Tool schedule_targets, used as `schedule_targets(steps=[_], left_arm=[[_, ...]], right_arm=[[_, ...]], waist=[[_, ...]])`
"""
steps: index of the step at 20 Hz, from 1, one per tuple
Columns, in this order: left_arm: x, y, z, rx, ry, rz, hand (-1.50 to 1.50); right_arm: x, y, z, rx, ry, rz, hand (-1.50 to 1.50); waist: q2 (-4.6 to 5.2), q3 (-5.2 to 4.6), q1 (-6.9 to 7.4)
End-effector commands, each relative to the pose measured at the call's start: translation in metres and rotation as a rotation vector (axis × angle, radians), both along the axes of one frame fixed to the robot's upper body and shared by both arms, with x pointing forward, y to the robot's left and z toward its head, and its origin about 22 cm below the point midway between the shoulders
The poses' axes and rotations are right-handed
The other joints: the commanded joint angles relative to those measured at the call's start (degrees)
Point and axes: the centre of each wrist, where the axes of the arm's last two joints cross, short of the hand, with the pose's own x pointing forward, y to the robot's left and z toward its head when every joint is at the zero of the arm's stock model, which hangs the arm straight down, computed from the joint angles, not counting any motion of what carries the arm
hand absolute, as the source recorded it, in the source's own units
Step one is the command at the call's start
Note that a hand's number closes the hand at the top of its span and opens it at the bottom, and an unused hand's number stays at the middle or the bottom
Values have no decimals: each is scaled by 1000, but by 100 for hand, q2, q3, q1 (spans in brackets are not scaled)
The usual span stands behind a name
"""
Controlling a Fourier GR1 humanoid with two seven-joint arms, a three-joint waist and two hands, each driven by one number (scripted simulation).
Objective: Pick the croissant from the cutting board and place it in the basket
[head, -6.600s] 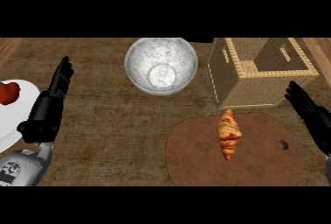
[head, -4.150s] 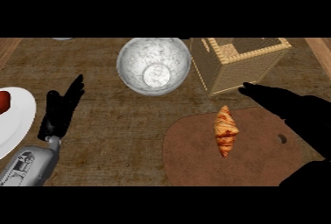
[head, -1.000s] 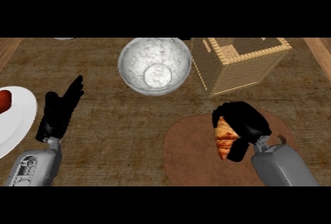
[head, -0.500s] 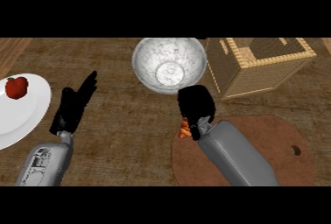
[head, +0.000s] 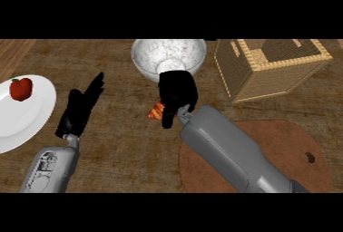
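in the head view, the right hand (head: pixel 177 94) is curled round the croissant (head: pixel 156 111), of which only an orange end shows at the hand's left side; it hangs above the wooden counter (head: pixel 127 149), off the round cutting board (head: pixel 295 154) and just in front of the speckled white bowl (head: pixel 167 54). the woven basket (head: pixel 268 68) stands to the right of the hand, near but apart, its open top facing up. the left hand (head: pixel 80 108) rests open, fingers straight, beside the white plate (head: pixel 26 122) that carries a red pepper (head: pixel 21 88). the step in hand looks like the carry to the basket: to do it well, the hand should swing right and stay high enough to pass the basket's near rim, centre over the opening, and only then uncurl, so the croissant falls inside and does not catch on the wicker edge or knock the bowl.
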Motion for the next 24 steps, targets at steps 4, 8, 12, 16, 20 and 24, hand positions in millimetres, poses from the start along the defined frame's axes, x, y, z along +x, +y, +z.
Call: schedule_targets(steps=[4, 8, 12, 16, 20, 24], left_arm=[[6, -2, 4, -20, 8, 19, 0], [5, 13, 0, 11, 9, 41, 0], [-5, 22, -15, 4, 21, 66, 0], [-5, 32, 2, 12, 18, 82, 0], [-24, 42, -13, 5, 21, 86, 0], [-14, 26, -14, 11, 7, 78, 0]], right_arm=[[-13, 27, 69, 415, -107, -23, 150], [-25, 44, 130, 590, -200, -40, 150], [-29, 61, 182, 615, -295, -54, 150], [-20, 65, 228, 646, -302, -106, 150], [2, 51, 251, 675, -320, -144, 150], [3, 48, 287, 640, -360, -204, 150]], waist=[[-35, 1, -94], [-74, -5, -256], [-80, -6, -395], [-82, -4, -413], [-71, -4, -418], [-67, -6, -475]])
